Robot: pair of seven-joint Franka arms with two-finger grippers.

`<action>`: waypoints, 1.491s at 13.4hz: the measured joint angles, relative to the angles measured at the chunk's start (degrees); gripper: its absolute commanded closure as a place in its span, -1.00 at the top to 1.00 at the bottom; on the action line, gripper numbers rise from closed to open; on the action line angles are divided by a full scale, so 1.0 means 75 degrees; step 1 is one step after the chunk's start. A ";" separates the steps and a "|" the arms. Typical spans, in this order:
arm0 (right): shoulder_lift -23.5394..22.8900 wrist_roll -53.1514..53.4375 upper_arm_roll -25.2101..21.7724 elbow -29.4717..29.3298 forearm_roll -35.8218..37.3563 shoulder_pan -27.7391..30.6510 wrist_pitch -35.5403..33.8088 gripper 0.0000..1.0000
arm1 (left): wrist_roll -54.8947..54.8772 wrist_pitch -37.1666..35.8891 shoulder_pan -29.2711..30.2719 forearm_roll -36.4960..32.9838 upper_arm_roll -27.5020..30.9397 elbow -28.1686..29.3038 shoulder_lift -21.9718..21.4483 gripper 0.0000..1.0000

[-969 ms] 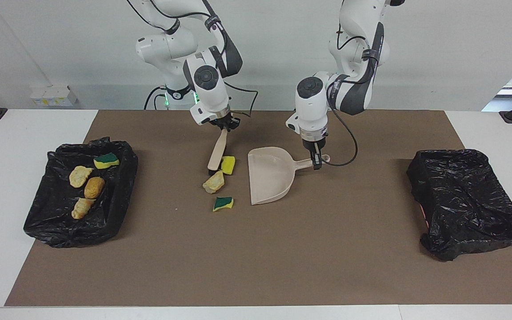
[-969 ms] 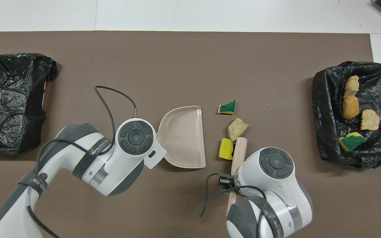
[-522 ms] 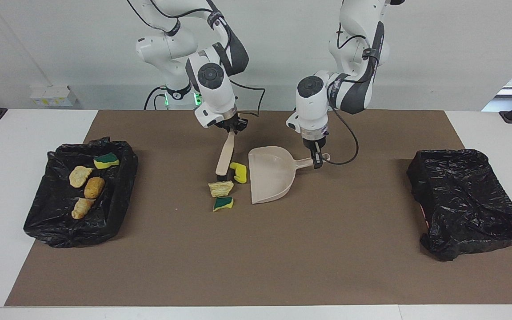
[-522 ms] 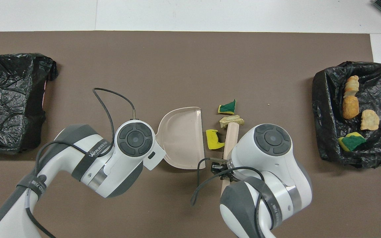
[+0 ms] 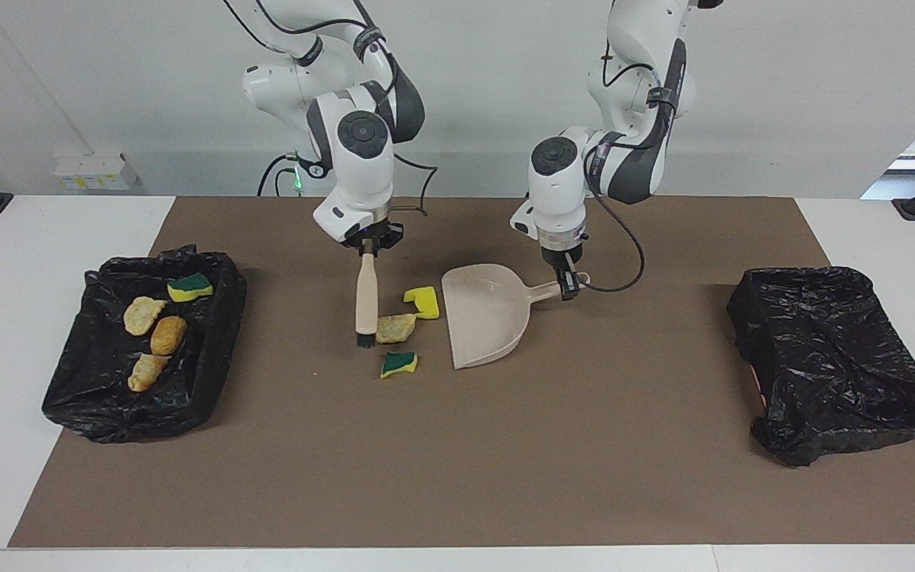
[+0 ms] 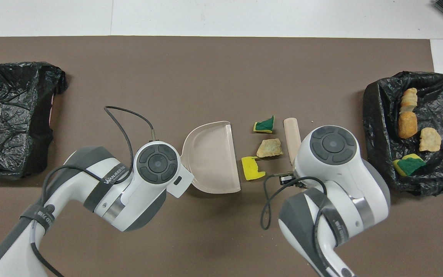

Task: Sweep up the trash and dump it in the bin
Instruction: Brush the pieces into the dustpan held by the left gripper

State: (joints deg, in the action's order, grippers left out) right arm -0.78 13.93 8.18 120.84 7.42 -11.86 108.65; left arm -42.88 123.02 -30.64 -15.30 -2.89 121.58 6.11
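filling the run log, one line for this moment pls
right claw: shut on brush | left claw: shut on dustpan handle | dustpan: empty | three scraps on mat, beside brush

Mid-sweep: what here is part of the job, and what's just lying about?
Job: brush in right gripper; dustpan in left gripper; three loose scraps; bin with four scraps.
Idle: second bin, brown mat.

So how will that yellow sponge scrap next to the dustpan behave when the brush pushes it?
The yellow sponge scrap looks like light foam, so it will probably skid or tumble easily. Its notched, irregular shape may make it spin rather than slide straight into the dustpan.
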 measured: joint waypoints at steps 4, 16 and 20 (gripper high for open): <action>-0.0560 -0.0964 0.0019 -0.0030 0.0454 0.0208 0.0706 -1.00 | 0.0147 0.0000 -0.0060 0.0000 -0.0001 0.0128 -0.0056 -1.00; -0.1262 -0.0922 0.0177 -0.0450 -0.2505 -0.1385 0.1002 -1.00 | 0.0434 0.0001 -0.0355 0.0000 0.0012 0.0623 -0.0422 -1.00; -0.1235 -0.0703 0.0181 -0.0666 -0.2962 -0.1477 0.0963 -1.00 | 0.0338 0.0007 -0.0330 0.0000 0.0056 0.0637 -0.0422 -1.00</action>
State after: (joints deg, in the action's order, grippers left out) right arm -10.04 8.66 9.54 115.85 -14.80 -22.94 115.87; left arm -40.35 123.07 -33.12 -15.30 -2.46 126.36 2.95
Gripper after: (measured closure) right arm 0.749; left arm 0.683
